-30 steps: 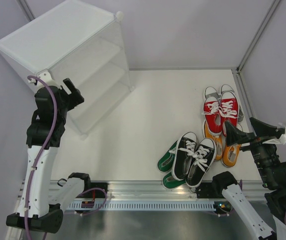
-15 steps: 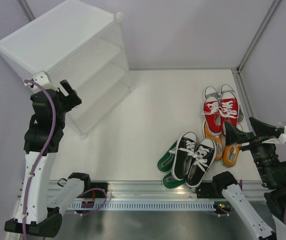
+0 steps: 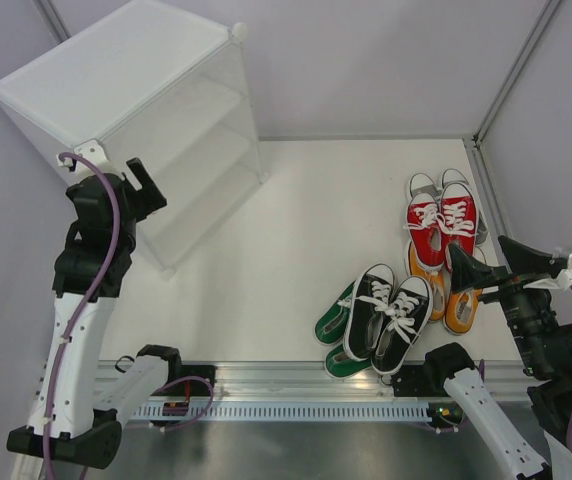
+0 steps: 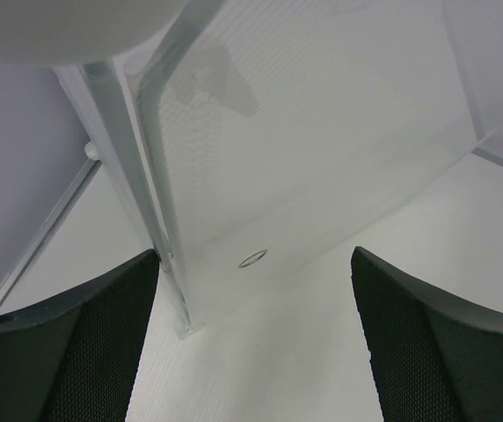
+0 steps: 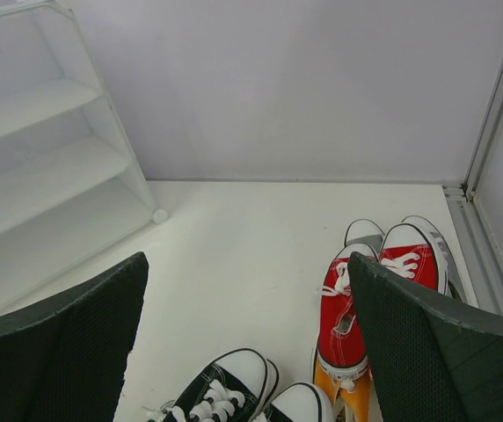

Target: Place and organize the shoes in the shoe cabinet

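Only top view shows all five pairs, piled by the table's (image 3: 296,200) front and right edges: black pair (image 3: 388,315) on green pair (image 3: 331,325), red pair (image 3: 443,228) over orange pair (image 3: 463,310) and grey pair (image 3: 431,185). Left wrist view: just the shoe cabinet's (image 4: 322,132) translucent, finely textured panel, far-left corner, left gripper (image 4: 251,352) open right before it. Right gripper (image 3: 486,256) open too, near the orange pair — canvas uppers, white rubber toecaps

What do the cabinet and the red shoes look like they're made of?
The shoe cabinet: probably plastic, milky white and translucent, since its shelves show through the panels. The red shoes: likely matte canvas uppers, with white laces and smooth white toe caps, perhaps rubber.
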Controlling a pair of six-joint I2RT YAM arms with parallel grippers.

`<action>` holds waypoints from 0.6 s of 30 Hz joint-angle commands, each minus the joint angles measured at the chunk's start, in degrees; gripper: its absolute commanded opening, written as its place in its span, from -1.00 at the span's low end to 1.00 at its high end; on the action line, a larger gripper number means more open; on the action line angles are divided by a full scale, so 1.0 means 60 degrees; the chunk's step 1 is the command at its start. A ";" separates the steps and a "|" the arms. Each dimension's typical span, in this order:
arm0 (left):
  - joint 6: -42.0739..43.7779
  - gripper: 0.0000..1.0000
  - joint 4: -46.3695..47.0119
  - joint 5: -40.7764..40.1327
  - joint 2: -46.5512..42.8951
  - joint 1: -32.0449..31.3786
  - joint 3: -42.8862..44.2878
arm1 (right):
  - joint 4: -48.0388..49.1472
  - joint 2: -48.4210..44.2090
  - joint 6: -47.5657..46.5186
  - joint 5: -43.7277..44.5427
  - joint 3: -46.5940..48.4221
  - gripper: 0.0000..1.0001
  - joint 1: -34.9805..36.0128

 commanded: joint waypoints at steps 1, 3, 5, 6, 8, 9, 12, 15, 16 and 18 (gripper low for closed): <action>0.0092 0.83 0.0290 0.0236 0.0048 -0.0276 0.0056 | 0.0229 -0.0079 -0.0072 0.0171 -0.0084 0.96 0.0056; 0.0004 0.81 0.0289 0.0237 0.0019 -0.0407 0.0041 | 0.0258 -0.0079 -0.0072 0.0171 -0.0085 0.96 0.0056; -0.0040 0.76 0.0260 0.0222 -0.0011 -0.0510 0.0041 | 0.0272 -0.0079 -0.0072 0.0185 -0.0070 0.96 0.0056; -0.0069 0.75 0.0260 0.0149 -0.0025 -0.0656 0.0041 | 0.0273 -0.0079 -0.0086 0.0171 -0.0070 0.96 0.0056; -0.0114 0.72 0.0260 -0.0026 -0.0040 -0.0759 0.0011 | 0.0272 -0.0093 -0.0072 0.0171 -0.0070 0.96 0.0056; -0.0114 0.72 0.0275 -0.0100 -0.0026 -0.0818 -0.0003 | 0.0273 -0.0079 -0.0057 0.0185 -0.0070 0.95 0.0056; -0.0026 0.72 0.0275 -0.0320 0.0092 -0.0862 -0.0003 | 0.0243 -0.0108 -0.0101 0.0200 -0.0055 0.95 0.0056; -0.0026 0.72 0.0246 -0.0569 0.0180 -0.0877 -0.0003 | 0.0243 -0.0122 -0.0116 0.0229 -0.0055 0.96 0.0056; -0.0084 0.72 0.0260 -0.0627 0.0165 -0.0877 -0.0003 | 0.0243 -0.0122 -0.0116 0.0244 -0.0055 0.96 0.0071; -0.0128 0.72 0.0231 -0.0774 0.0063 -0.0950 0.0011 | 0.0214 -0.0137 -0.0116 0.0229 -0.0041 0.96 0.0071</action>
